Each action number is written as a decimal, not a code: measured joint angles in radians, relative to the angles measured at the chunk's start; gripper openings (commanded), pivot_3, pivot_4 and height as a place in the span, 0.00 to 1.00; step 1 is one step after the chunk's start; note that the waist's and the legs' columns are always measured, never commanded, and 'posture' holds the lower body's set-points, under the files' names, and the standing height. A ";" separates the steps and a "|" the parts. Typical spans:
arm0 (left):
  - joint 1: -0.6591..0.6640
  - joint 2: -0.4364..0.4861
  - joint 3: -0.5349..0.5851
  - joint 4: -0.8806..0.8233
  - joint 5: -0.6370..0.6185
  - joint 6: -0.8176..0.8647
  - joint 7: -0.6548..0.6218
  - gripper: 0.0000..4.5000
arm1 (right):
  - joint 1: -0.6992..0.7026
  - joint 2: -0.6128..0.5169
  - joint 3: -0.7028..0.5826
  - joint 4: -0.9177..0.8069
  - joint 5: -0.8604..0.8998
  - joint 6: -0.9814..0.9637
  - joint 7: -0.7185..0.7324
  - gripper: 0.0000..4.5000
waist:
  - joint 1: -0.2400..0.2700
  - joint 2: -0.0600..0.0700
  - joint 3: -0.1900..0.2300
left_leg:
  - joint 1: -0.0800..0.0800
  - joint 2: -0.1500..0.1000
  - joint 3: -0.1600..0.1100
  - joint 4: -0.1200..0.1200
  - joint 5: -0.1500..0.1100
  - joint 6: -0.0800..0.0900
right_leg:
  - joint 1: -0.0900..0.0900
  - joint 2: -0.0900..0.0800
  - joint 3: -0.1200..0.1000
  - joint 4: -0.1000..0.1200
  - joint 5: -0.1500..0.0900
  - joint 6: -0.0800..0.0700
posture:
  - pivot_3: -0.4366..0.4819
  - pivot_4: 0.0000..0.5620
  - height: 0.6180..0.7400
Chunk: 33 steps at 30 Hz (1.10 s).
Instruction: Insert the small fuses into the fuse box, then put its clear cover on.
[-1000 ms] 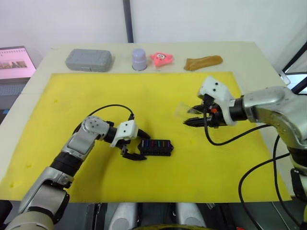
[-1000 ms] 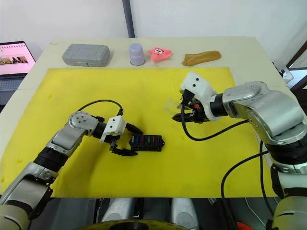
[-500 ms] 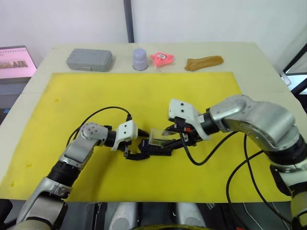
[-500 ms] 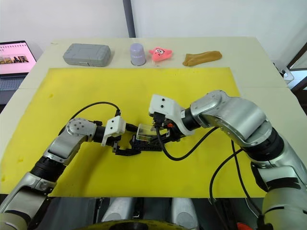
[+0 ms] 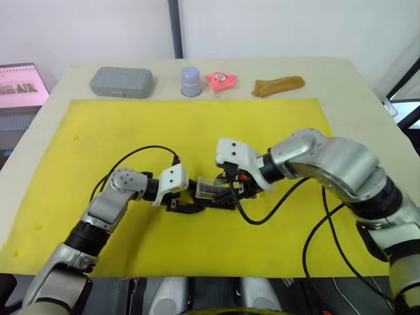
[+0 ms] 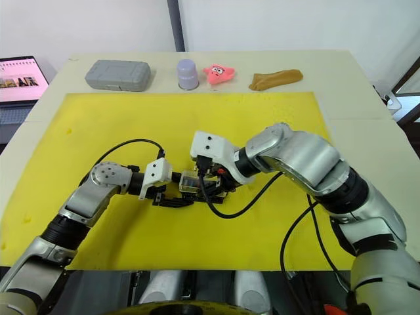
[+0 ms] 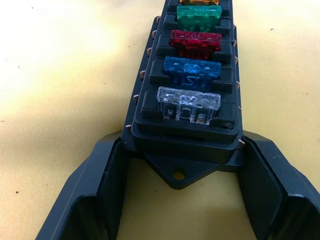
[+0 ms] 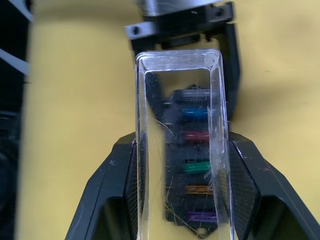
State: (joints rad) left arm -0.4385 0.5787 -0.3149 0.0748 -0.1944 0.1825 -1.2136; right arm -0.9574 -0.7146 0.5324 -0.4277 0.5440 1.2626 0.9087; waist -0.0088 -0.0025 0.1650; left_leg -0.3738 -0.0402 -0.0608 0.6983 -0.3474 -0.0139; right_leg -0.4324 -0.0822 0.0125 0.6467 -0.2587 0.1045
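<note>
The black fuse box [image 7: 187, 125] lies on the yellow mat [image 5: 98, 131] near the front middle. Small fuses stand in its slots in a row: a clear-grey one [image 7: 188, 104], a blue one [image 7: 192, 67], a red one [image 7: 195, 41] and a green one [image 7: 199, 15]. My left gripper [image 5: 182, 201] clasps the box's left end, one finger [image 7: 107, 185] on each side. My right gripper [image 8: 182, 145] is shut on the clear cover [image 8: 180, 100]. It holds the cover just above the box [image 5: 213, 199], and the fuses show through it.
Along the table's far edge stand a grey case [image 5: 121, 82], a lavender cup [image 5: 191, 81], a pink toy [image 5: 222, 80] and a brown object [image 5: 278, 85]. A laptop screen [image 5: 23, 85] sits off the table's left side. Cables loop from both wrists over the mat.
My right arm has carried the clear cover from the mat's right side leftward and down, until it sits over the fuse box. My left gripper has stayed at the box's left end.
</note>
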 measured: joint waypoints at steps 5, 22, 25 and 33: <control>-0.006 -0.002 -0.002 0.010 0.000 -0.003 -0.002 0.57 | -0.001 0.021 0.066 0.024 -0.057 -0.025 -0.012 0.38 | 0.000 0.000 0.000 | 0.000 0.000 0.000 0.000 0.000 0.000 | 0.000 0.000 0.000 0.000 0.000 0.000 | 0.48 0.27 1.00; 0.001 -0.002 -0.002 0.002 0.007 -0.014 0.007 0.57 | -0.010 0.046 0.123 0.042 -0.130 -0.017 -0.004 0.38 | 0.000 0.000 0.000 | 0.000 0.000 0.000 0.000 0.000 0.000 | 0.000 0.000 0.000 0.000 0.000 0.000 | 0.48 0.27 1.00; 0.001 -0.003 -0.002 0.002 0.008 -0.014 0.009 0.57 | -0.013 0.059 0.130 0.043 -0.138 0.000 -0.014 0.38 | 0.000 0.000 0.000 | 0.000 0.000 0.000 0.000 0.000 0.000 | 0.000 0.000 0.000 0.000 0.000 0.000 | 0.48 0.27 1.00; 0.001 -0.004 -0.002 0.002 0.009 -0.013 0.010 0.57 | -0.016 0.067 0.130 0.035 -0.139 0.026 -0.027 0.38 | 0.000 0.000 0.000 | 0.000 0.000 0.000 0.000 0.000 0.000 | 0.000 0.000 0.000 0.000 0.000 0.000 | 0.48 0.27 1.00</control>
State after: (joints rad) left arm -0.4371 0.5744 -0.3173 0.0767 -0.1856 0.1696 -1.2037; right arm -0.9732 -0.6474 0.6620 -0.3932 0.4052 1.2885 0.8813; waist -0.0086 -0.0024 0.1649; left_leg -0.3736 -0.0406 -0.0611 0.6983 -0.3473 -0.0141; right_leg -0.4321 -0.0823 0.0122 0.6468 -0.2587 0.1045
